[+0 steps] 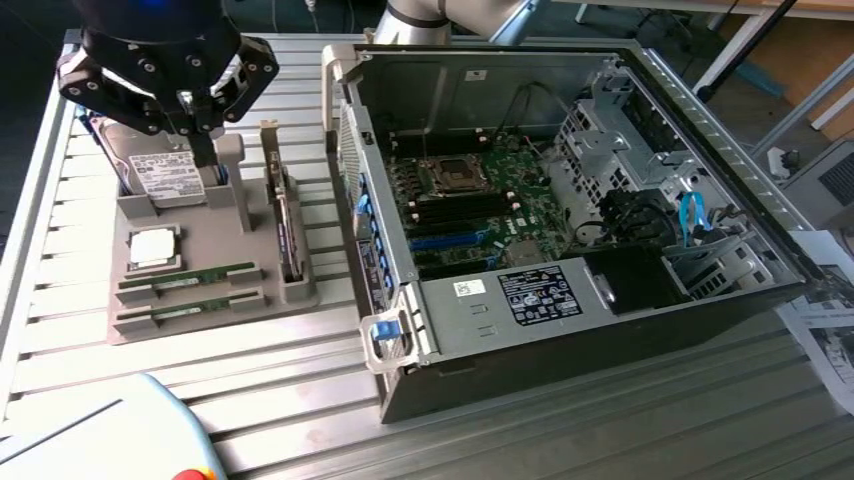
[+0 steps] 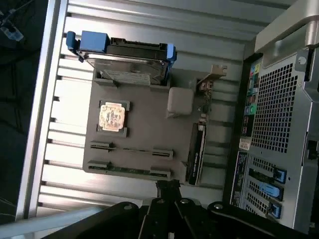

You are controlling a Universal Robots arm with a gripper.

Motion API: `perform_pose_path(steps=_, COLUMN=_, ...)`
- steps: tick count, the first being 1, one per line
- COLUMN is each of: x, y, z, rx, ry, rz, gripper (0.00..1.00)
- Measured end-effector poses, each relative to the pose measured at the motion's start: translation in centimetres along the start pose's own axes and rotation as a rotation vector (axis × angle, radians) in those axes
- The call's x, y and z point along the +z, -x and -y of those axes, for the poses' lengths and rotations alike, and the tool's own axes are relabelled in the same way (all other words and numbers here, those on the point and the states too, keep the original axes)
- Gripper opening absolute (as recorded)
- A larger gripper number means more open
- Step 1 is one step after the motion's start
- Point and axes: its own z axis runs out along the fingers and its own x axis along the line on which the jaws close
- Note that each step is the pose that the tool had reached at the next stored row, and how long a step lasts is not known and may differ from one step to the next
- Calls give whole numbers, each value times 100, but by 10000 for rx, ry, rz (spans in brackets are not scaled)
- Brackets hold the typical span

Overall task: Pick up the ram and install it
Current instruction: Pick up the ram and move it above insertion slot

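Slatted metal table, ram in grey tray, open computer

Green ram, grey holder, black pincer, blue-tabbed silver drive.

There were two thin green ram sticks, one silver box-shaped hard drive, one square processor chip, one green expansion card and one open computer case.

A ribbed aluminium tabletop under even light, wooden boards behind, dark floor alongside.
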Motion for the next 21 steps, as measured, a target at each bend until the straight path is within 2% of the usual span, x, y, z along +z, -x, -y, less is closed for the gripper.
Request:
perform_pose_path(steps=8, x=30, y=-1, z=1, rx=-1468, ry=36, rz=-67, gripper=11)
perform_pose_path(steps=10, x=39, y=-1, z=2, rx=-1959, ry=48, rz=-89, gripper=11)
perform_pose_path(steps=12, x=54, y=-1, z=2, rx=-2731, ry=67, rz=-123, gripper=11)
perform_pose_path(steps=18, x=76, y=-2, z=3, rx=-3982, ry=97, rz=-180, gripper=11)
perform_pose_path(steps=21, x=93, y=-2, z=4, rx=-5017, ry=123, rz=-227, gripper=11)
